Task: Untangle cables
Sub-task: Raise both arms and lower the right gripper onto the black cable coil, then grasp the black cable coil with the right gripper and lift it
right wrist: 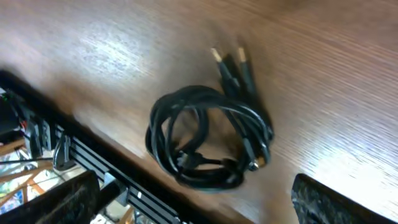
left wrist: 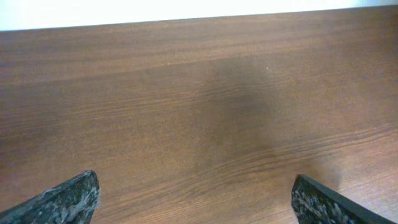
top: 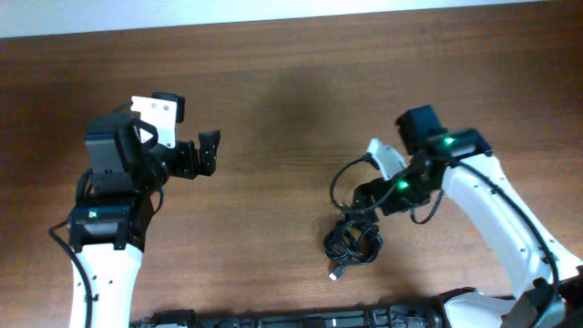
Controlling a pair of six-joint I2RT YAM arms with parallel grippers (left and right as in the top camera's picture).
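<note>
right wrist: right gripper open over the cables near the front edge; pinch one outer loop only. left gripper open.

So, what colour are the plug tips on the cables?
The plug tips look golden; right wrist view.

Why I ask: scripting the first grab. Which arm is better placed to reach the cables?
Right. The right claw sits open near the cables, which fill its wrist view; the left claw, also open, is far across the table over bare wood.
</note>
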